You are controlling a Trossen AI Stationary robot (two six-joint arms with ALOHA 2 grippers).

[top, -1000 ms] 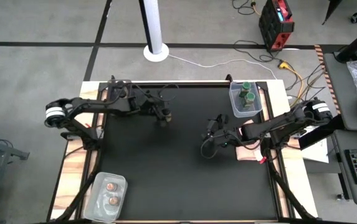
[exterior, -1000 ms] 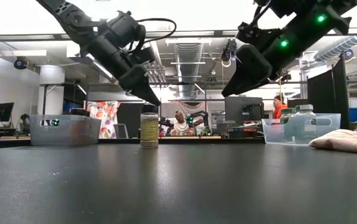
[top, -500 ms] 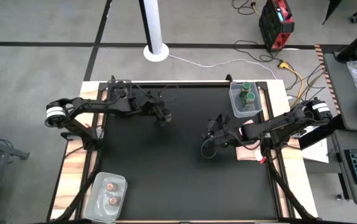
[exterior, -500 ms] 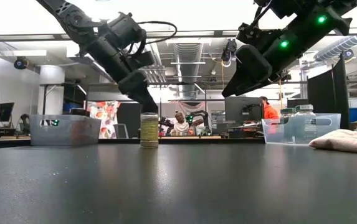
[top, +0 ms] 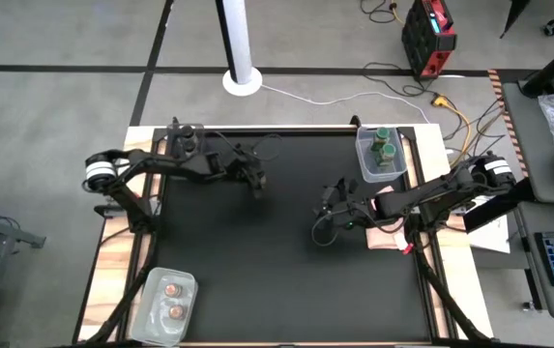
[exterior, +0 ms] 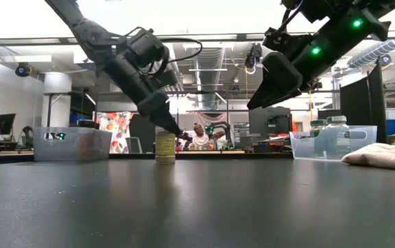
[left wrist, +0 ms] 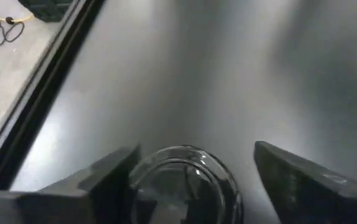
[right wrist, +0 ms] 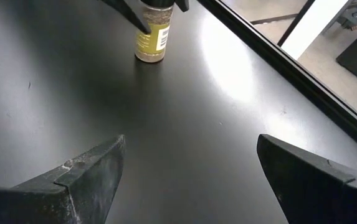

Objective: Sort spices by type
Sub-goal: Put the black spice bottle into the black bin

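Left hand [exterior: 167, 124] is down over the lone spice jar [exterior: 165, 145] standing upright on the black table [top: 286, 280], left of centre toward the far edge; fingers spread, one each side of the jar's top in the left wrist view, nothing gripped yet; I'd judge this the grasp step. To do it well: keep the jar centred between the fingers, drop a bit lower so the pads land on the body below the lid, not on the rim, then close slowly; it's tall and narrow, so a one-sided touch would probably tip it. Right hand [exterior: 258, 96] hangs open above mid-table, holding nothing, well clear; leave it parked. Green-lidded jars [top: 383, 145] sit in the clear tub [top: 364, 164] at far right; pinkish-topped pair [top: 171, 299] in the tub [top: 151, 285] at near left; I can't see a third tub in the high view for this jar.
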